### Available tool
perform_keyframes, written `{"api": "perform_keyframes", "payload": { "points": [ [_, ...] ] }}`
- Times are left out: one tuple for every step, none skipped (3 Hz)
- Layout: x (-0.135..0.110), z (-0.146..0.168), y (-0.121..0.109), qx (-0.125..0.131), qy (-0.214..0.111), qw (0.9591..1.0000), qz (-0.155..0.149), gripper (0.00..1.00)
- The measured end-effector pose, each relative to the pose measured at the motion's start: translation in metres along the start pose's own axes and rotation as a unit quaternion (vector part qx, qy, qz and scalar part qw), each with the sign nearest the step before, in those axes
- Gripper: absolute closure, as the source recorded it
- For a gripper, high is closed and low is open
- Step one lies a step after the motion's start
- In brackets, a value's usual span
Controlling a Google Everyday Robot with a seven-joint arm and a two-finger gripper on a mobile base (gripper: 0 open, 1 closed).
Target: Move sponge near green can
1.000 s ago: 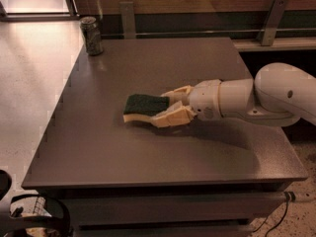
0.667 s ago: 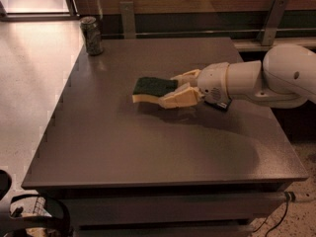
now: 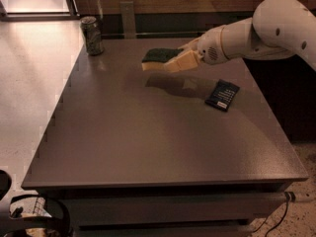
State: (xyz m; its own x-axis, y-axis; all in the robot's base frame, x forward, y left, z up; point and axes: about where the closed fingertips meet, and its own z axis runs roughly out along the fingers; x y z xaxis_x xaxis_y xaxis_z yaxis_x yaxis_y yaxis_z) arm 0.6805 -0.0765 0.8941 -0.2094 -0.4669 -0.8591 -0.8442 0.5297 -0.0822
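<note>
The sponge, dark green on top with pale yellow foam below, hangs above the table's far middle with its shadow under it. My gripper is shut on its right end; the white arm reaches in from the upper right. The green can stands upright at the table's far left corner, well to the left of the sponge.
A small flat dark blue packet lies on the grey table right of centre, under the arm. A window and pale floor lie to the left. A dark rail with a grey post runs behind the table's far edge.
The gripper has lifted the sponge off the table and carried it up and toward the far edge. The dark blue packet, hidden under the arm before, now shows.
</note>
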Motion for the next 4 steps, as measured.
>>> {"api": "perform_keyframes", "payload": {
  "points": [
    [-0.011, 0.03, -0.036, 0.018, 0.017, 0.9997, -0.005, 1.0],
    [-0.024, 0.071, -0.055, 0.031, 0.004, 0.9995, -0.009, 1.0],
    [-0.038, 0.097, -0.059, 0.034, -0.006, 0.9993, -0.016, 1.0],
    [-0.064, 0.141, -0.052, 0.02, -0.013, 0.9991, -0.036, 1.0]
  ]
}}
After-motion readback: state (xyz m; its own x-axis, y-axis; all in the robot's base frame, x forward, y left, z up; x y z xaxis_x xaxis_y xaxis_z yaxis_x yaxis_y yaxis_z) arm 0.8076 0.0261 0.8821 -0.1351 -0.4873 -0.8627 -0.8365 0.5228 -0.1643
